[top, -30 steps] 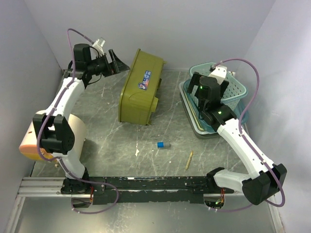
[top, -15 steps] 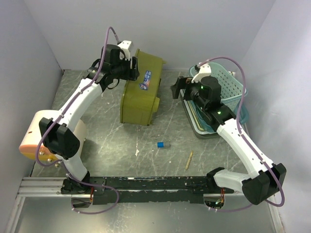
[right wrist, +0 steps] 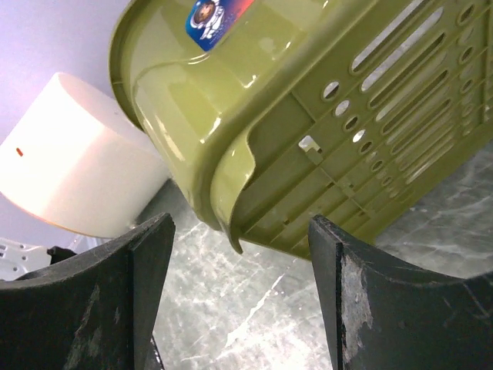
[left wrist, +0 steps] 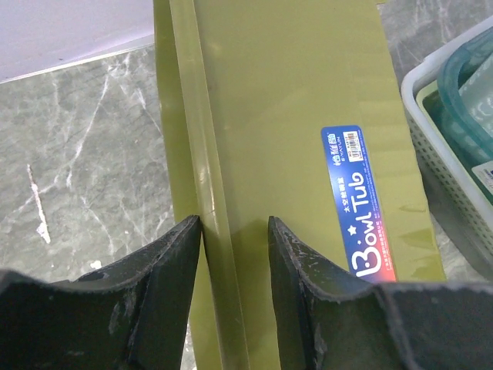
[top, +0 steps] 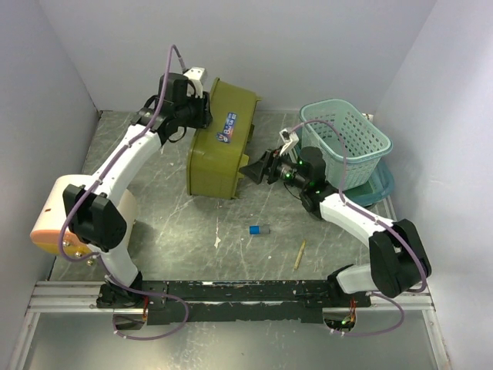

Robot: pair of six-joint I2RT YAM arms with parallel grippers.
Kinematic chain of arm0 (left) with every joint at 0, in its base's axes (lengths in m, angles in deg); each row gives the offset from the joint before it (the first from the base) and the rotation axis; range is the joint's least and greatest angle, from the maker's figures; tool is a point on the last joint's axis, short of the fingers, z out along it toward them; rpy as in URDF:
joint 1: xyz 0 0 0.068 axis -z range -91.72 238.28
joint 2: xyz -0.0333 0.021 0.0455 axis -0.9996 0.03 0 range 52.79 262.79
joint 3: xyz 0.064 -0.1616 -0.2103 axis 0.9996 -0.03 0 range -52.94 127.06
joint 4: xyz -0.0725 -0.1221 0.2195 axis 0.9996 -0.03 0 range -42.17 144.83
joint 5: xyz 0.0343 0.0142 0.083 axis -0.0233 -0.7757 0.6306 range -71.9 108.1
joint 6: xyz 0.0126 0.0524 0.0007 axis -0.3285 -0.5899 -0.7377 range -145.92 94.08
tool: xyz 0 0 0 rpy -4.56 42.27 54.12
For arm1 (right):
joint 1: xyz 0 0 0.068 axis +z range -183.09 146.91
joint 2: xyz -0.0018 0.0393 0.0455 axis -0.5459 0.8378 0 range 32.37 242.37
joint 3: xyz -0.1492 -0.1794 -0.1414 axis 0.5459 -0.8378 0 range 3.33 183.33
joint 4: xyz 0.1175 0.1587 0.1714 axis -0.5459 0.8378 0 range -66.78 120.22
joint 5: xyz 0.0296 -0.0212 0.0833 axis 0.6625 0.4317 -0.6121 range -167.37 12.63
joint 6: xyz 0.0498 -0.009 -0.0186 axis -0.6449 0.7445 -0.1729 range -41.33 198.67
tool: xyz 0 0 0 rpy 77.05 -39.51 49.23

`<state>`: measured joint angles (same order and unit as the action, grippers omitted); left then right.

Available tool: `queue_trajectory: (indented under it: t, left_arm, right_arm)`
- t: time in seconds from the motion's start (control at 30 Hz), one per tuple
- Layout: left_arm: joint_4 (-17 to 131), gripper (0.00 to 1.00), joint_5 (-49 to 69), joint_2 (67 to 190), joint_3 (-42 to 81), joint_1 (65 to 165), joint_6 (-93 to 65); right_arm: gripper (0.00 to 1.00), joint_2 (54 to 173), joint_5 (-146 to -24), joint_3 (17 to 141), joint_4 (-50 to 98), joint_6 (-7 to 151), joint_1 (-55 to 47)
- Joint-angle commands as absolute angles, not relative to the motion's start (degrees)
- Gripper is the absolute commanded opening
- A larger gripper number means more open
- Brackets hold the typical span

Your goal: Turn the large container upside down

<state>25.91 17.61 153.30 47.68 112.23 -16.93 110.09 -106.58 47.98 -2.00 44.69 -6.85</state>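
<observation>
The large container, an olive green tub (top: 219, 146), lies tipped on its side at the back middle of the table, its blue label facing up. My left gripper (top: 202, 116) is at the tub's upper left rim. In the left wrist view the tub (left wrist: 293, 116) fills the frame and the left gripper (left wrist: 235, 231) straddles the rim ridge, still open, with a gap on the right side. My right gripper (top: 248, 168) points at the tub's right side. It (right wrist: 239, 223) is open, with the tub's (right wrist: 308, 92) curved handle lip just ahead between the fingers and untouched.
A teal basket (top: 347, 139) sits in stacked trays (top: 377, 189) at the back right. A small blue block (top: 255, 230) and a wooden stick (top: 300, 254) lie on the near table. A white and peach cylinder (top: 54, 216) stands at the left edge.
The left arm turned its gripper at the tub's rim and its jaws narrowed. The right arm left the basket, dropped low and reached left toward the tub's side, its jaws narrowing a little.
</observation>
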Motion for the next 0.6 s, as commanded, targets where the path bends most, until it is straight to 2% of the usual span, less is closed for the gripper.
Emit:
queue_trajectory:
  t: [0.0, 0.07, 0.2, 0.27, 0.4, 0.57]
  left_arm:
    - [22.75, 0.51, 10.94, 152.88, 43.92, 108.77, -15.74]
    - [23.58, 0.51, 8.33, 152.73, 43.13, 107.48, -14.95]
    - [24.08, 0.51, 4.99, 152.94, 42.25, 105.90, -13.72]
    - [24.68, 0.51, 4.71, 152.82, 41.57, 105.55, -13.24]
    - [25.04, 0.52, 3.75, 152.81, 40.71, 105.25, -12.91]
    - [25.92, 0.52, 3.05, 152.56, 39.69, 105.16, -12.48]
  right_arm:
    - [0.71, 108.84, -106.90, 45.05, -17.72, 40.56, -5.49]
    - [0.69, 109.09, -106.98, 43.96, -20.02, 40.69, -5.24]
    - [0.57, 111.23, -108.09, 43.87, -22.14, 38.91, -5.14]
    - [0.54, 111.86, -107.53, 43.03, -24.68, 37.28, -5.14]
    - [0.54, 113.48, -106.21, 40.94, -30.34, 33.94, -3.19]
    - [0.53, 116.29, -105.71, 42.17, -30.65, 33.93, -0.92]
